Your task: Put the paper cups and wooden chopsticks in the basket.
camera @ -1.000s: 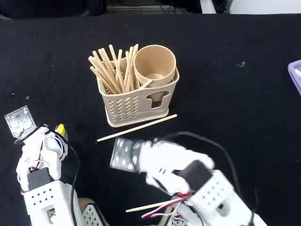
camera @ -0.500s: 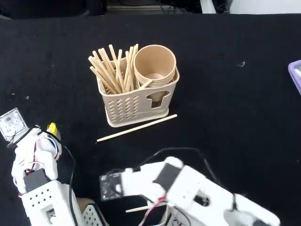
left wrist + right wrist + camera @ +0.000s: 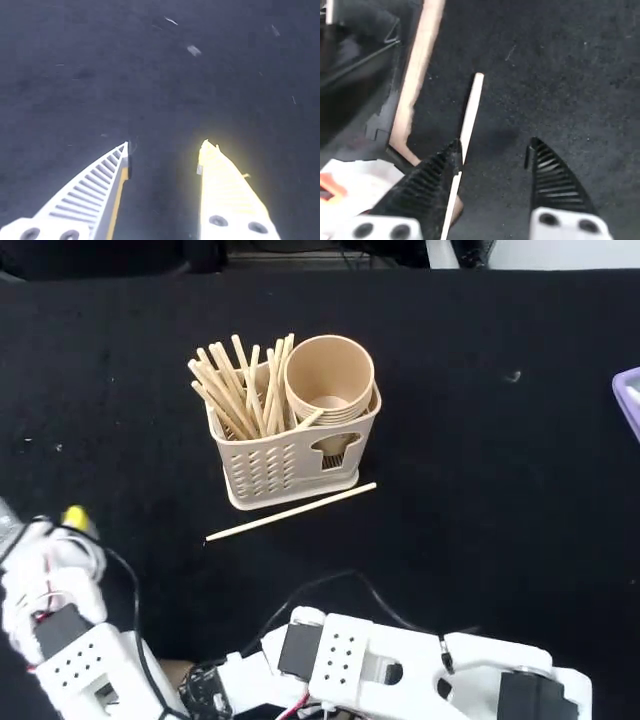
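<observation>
The beige basket (image 3: pixel 290 455) stands mid-table, holding several wooden chopsticks (image 3: pixel 240 385) and stacked paper cups (image 3: pixel 328 375). One loose chopstick (image 3: pixel 290 512) lies on the black cloth just in front of the basket. Another chopstick (image 3: pixel 470 110) lies at the table's front edge, right beside one finger of my right gripper (image 3: pixel 495 145), which is open and empty. My right arm (image 3: pixel 400 670) is folded low along the front edge. At the front left my left gripper (image 3: pixel 165 147) hangs open over bare cloth, its yellow fingertip (image 3: pixel 75 517) showing in the high view.
A wooden strip (image 3: pixel 417 65) at the table's front edge runs beside the near chopstick. A purple object (image 3: pixel 630 395) sits at the right edge. Black cloth (image 3: pixel 480 460) lies bare right of the basket.
My right arm has pulled back from in front of the basket and swung left, down to the front edge. My left arm has drifted left and toward the front.
</observation>
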`<act>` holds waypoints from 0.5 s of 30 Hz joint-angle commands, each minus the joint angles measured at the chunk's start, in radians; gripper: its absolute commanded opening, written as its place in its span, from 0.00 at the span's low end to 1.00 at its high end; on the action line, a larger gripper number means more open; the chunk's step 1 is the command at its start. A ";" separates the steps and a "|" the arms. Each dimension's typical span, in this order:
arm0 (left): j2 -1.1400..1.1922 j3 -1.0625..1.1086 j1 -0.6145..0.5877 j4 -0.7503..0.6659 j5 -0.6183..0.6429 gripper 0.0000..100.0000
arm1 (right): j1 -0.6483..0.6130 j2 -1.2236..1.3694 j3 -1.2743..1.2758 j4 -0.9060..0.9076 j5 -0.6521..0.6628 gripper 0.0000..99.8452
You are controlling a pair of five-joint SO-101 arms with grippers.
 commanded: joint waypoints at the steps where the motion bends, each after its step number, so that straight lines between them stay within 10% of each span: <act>1: -0.006 -0.084 -0.130 -0.021 0.077 0.22 | -0.014 0.005 -0.013 -0.023 -0.012 0.21; 15: 0.000 -0.119 -0.298 -0.021 0.215 0.22 | -0.098 0.007 0.108 -0.207 -0.051 0.21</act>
